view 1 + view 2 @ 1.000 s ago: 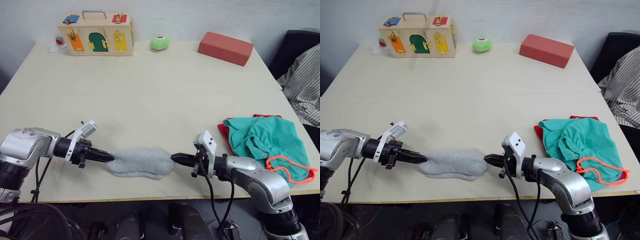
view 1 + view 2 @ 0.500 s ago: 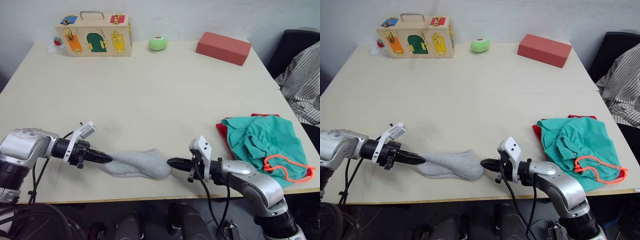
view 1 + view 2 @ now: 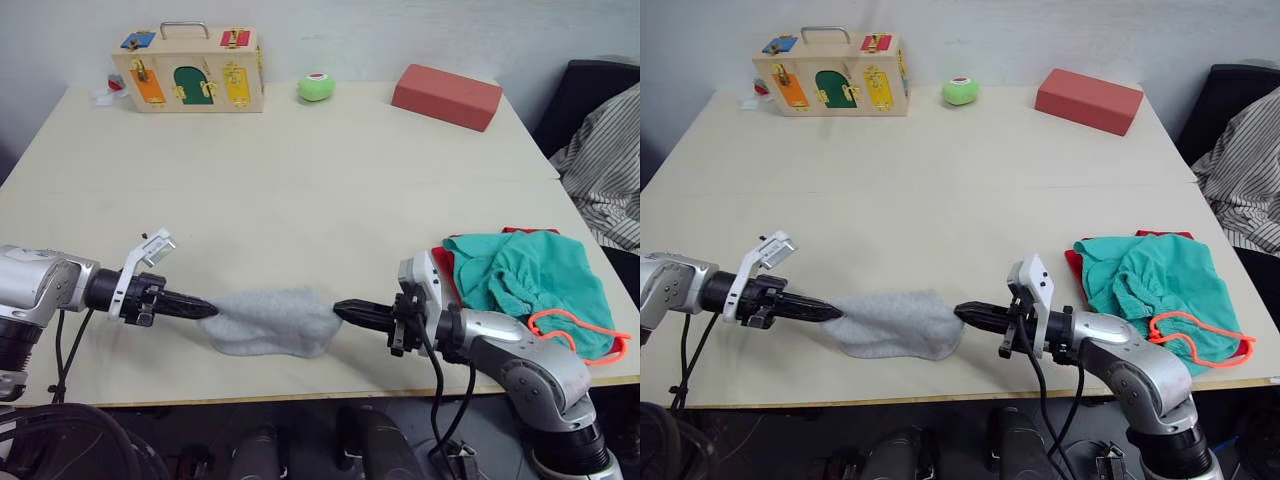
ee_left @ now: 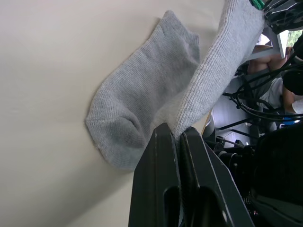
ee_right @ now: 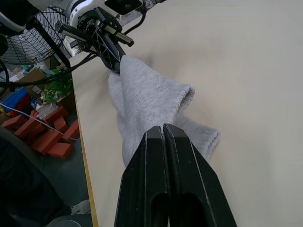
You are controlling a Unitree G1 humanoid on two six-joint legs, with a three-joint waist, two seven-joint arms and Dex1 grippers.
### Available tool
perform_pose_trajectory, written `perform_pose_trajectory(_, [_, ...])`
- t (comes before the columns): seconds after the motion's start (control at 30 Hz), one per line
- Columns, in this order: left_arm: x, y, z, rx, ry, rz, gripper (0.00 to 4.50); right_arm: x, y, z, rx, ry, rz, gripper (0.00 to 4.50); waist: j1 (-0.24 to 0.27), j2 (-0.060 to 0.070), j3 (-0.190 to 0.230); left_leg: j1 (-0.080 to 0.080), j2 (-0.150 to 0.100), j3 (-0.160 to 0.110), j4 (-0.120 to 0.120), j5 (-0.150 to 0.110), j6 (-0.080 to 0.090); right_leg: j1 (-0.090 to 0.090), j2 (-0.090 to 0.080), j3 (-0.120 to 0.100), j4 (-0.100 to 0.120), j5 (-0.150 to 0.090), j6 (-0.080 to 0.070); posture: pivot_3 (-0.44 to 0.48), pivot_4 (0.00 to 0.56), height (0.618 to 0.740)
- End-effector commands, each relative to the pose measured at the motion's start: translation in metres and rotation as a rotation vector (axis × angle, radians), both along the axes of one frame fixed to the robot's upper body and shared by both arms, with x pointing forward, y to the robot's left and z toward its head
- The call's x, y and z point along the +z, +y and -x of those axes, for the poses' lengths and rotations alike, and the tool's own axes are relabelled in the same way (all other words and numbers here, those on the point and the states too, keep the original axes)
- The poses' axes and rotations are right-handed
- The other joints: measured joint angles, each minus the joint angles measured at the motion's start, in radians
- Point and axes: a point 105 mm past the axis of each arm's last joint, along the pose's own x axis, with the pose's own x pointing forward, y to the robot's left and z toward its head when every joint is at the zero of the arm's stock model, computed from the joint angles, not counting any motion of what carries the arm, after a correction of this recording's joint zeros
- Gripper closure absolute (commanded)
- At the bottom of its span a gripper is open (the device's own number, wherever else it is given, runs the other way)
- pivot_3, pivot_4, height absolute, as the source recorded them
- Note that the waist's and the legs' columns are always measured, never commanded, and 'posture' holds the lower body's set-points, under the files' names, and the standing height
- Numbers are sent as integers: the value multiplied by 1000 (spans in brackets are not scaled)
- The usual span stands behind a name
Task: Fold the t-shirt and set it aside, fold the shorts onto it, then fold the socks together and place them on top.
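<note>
I had raised my left gripper (image 3: 205, 309) and right gripper (image 3: 343, 311) a little, each clamped on an end of the socks (image 3: 268, 321), which now bunched and sagged near the table's (image 3: 300, 190) front edge. The fold had begun; the shorts (image 3: 525, 278) waited on the t-shirt (image 3: 446, 266).

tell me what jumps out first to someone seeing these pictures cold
The two arms at the table's near edge, left gripper and right gripper facing each other with jaws shut on opposite ends of the grey socks. Next, on the robot's right, the teal shorts heaped over the red t-shirt. Along the far edge stands a colourful wooden latch box.
</note>
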Motion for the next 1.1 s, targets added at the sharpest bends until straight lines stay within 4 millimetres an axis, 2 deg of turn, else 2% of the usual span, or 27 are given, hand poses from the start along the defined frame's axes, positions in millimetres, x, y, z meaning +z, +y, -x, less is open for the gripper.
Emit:
perform_pose_trajectory(0.03, [-1, 3, 4, -17, 7, -38, 4468, -4, 2, 2, -21, 9, 11, 4500, 0, 0, 0, 0, 0, 0, 0, 0, 0, 0, 0, 0, 0, 0, 0, 0, 150, 740])
perform_pose_trajectory(0.27, [-12, 2, -1, -34, -21, -75, 4468, -22, -2, -9, -100, 50, 43, 4500, 0, 0, 0, 0, 0, 0, 1, 0, 0, 0, 0, 1, 1, 0, 0, 0, 150, 740])
perform_pose_trajectory(0.7, [-18, 8, -5, -78, -98, -105, 4468, -37, 4, -9, -81, 60, 64, 4500, -1, 0, 0, 1, 0, 1, 1, 0, 0, 0, 0, 1, 2, 0, 0, 0, 150, 740])
perform_pose_trajectory(0.77, [-20, 8, -6, -80, -121, -111, 4500, -32, 2, -14, -104, 9, 53, 4073, 0, 0, 0, 1, 0, 1, 1, 0, 0, 0, 0, 1, 3, 0, 0, 0, 150, 740])
perform_pose_trajectory(0.8, [-20, 8, -6, -81, -125, -112, 4270, -30, 1, -15, -114, 11, 45, 3833, 0, 0, 0, 1, 0, 1, 1, 0, 0, 0, 0, 1, 3, 0, 0, 0, 150, 740])
perform_pose_trajectory(0.9, [-22, 10, -9, -84, -189, -123, 3433, -30, -7, -15, -114, -11, 75, 2753, -1, 0, 0, 1, 0, 1, 1, 0, 0, 0, 0, 1, 3, 0, 0, 0, 150, 740])
perform_pose_trajectory(1.07, [-5, 21, -15, -31, -376, -88, 1902, -12, -18, -4, -49, -98, 66, 1063, -2, -1, 0, 1, 0, 1, 1, 0, 0, 0, 0, 1, 3, 0, 0, 0, 150, 740])
perform_pose_trajectory(1.1, [0, 23, -16, -23, -435, -78, 1902, -7, -17, 0, -15, -107, 55, 1063, -2, -1, 0, 1, 0, 1, 1, 0, 0, 0, 0, 2, 3, 0, 0, 0, 150, 740])
